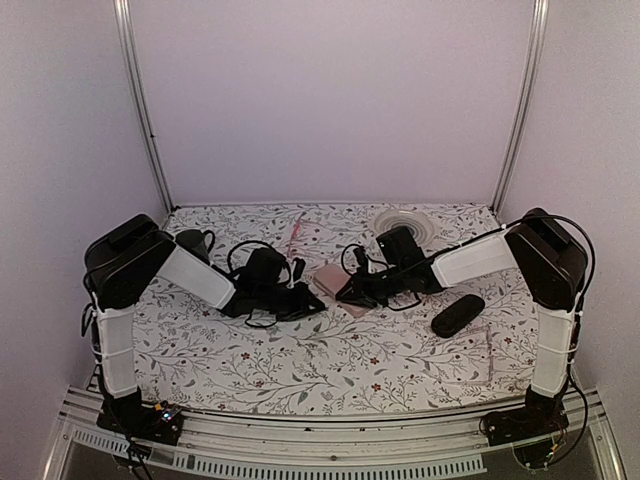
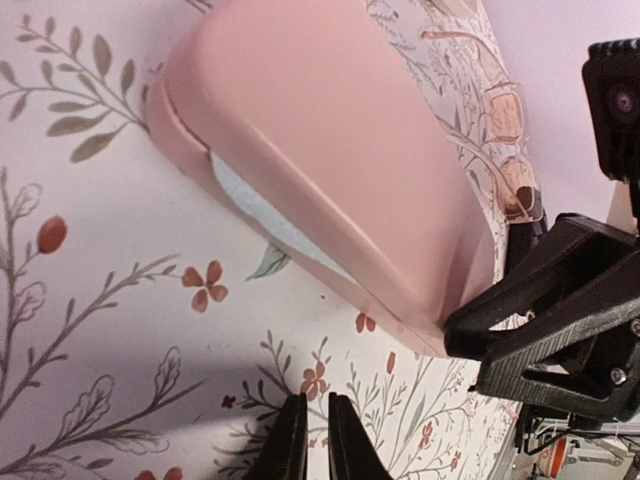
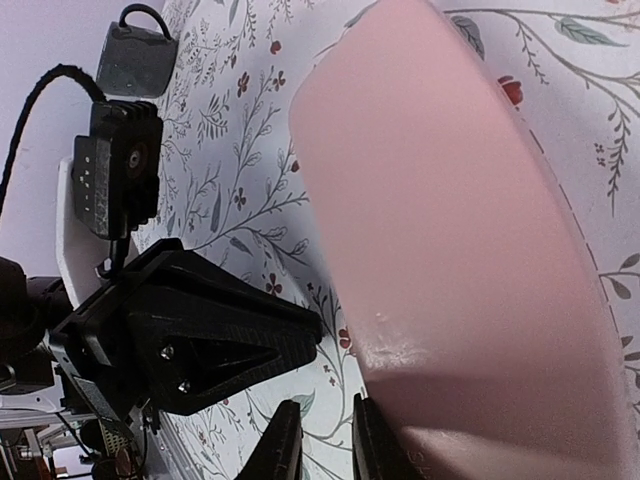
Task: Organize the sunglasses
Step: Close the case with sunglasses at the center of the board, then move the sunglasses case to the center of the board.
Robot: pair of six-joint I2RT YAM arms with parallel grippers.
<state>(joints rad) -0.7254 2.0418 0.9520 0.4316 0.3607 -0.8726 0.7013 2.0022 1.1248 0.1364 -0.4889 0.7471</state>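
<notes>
The black wire-frame sunglasses do not show in any view. A pink glasses case [image 1: 333,281] lies closed at the middle of the table, with a white strip showing at its seam in the left wrist view [image 2: 320,150]. My left gripper [image 1: 308,300] is just left of the case, low over the cloth, with its jaws [image 2: 317,402] nearly together and empty. My right gripper [image 1: 350,293] is at the case's near right edge. Its jaws [image 3: 325,402] stand a narrow gap apart and hold nothing, and one finger is beside the case [image 3: 450,230].
A black oval hard case [image 1: 458,315] lies to the right. Pale pink clear-lensed glasses [image 2: 505,150] lie beyond the pink case. A round white ring [image 1: 405,222] and a dark grey mug [image 1: 195,243] sit at the back. The two grippers are close together.
</notes>
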